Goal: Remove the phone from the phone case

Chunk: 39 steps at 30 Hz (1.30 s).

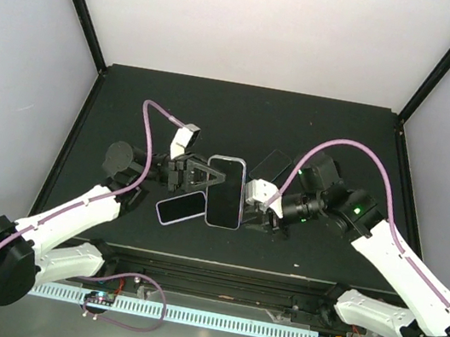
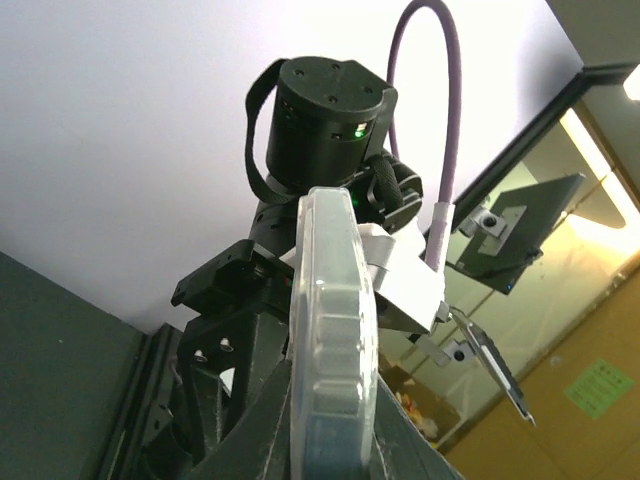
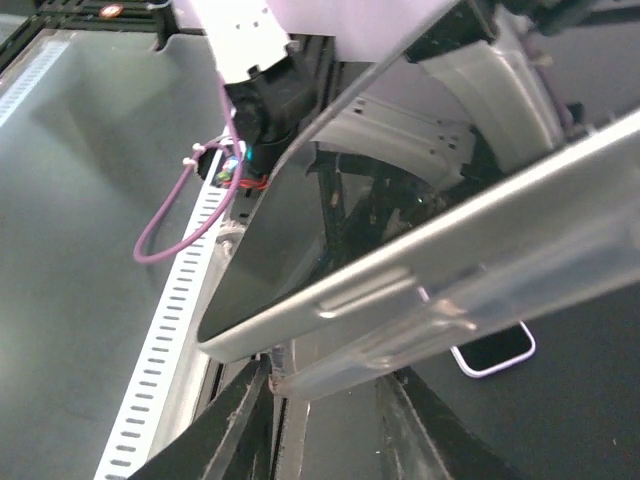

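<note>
A phone in a clear phone case point(image 1: 225, 192) is held above the dark table between both grippers. My left gripper point(image 1: 204, 177) is shut on its left long edge; in the left wrist view the ribbed clear case edge point(image 2: 335, 330) stands between the fingers point(image 2: 250, 420) of my left gripper point(image 2: 335, 410). My right gripper point(image 1: 252, 199) is opening at the right edge. In the right wrist view my right gripper point(image 3: 330, 400) is at the clear case corner point(image 3: 330, 365), and the silver-edged phone point(image 3: 330, 290) is lifted a little out of the case at that end.
A second phone with a pale rim point(image 1: 181, 207) lies flat on the table below the left gripper; it also shows in the right wrist view point(image 3: 495, 348). A dark phone point(image 1: 270, 166) lies behind the right gripper. A white slotted cable strip point(image 1: 183, 313) runs along the near edge.
</note>
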{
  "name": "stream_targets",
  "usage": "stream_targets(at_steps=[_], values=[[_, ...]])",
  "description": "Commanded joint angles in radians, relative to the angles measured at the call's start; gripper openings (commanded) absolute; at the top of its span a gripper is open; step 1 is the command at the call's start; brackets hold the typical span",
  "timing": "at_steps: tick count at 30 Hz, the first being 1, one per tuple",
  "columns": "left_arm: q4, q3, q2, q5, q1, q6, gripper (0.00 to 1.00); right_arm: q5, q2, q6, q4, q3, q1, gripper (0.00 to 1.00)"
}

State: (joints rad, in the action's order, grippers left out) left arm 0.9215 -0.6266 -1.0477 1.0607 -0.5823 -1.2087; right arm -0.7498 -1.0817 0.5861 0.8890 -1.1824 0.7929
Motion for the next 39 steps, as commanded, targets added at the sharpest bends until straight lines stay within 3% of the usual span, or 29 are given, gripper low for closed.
stream_targets(at_steps=[1,7,18,22,27,30,35,39], values=[[0.081,-0.037,0.019,0.037,-0.051,-0.109,0.02,0.240,-0.051,-0.181,-0.390,0.005,-0.055,0.31],[0.058,-0.013,0.023,0.018,-0.052,-0.072,0.02,0.224,-0.087,-0.314,-0.445,-0.029,-0.088,0.42],[0.019,0.056,0.002,-0.036,-0.056,0.018,0.02,-0.006,-0.112,-0.546,-0.527,-0.080,-0.228,0.47],[-0.081,0.050,-0.017,-0.043,-0.067,0.113,0.02,-0.154,-0.126,-0.530,-0.536,-0.076,-0.236,0.60],[-0.216,0.040,-0.016,-0.099,-0.070,0.217,0.01,-0.245,-0.168,-0.507,-0.491,-0.081,-0.236,0.62],[-0.306,0.009,-0.038,-0.127,-0.071,0.278,0.02,-0.314,-0.185,-0.529,-0.495,-0.066,-0.236,0.53],[-0.403,-0.033,-0.089,-0.238,-0.050,0.331,0.02,-0.398,-0.211,-0.541,-0.422,-0.037,-0.247,0.19],[-0.643,-0.145,-0.160,-0.421,-0.034,0.535,0.02,-0.446,-0.216,-0.678,-0.520,0.101,-0.306,0.03]])
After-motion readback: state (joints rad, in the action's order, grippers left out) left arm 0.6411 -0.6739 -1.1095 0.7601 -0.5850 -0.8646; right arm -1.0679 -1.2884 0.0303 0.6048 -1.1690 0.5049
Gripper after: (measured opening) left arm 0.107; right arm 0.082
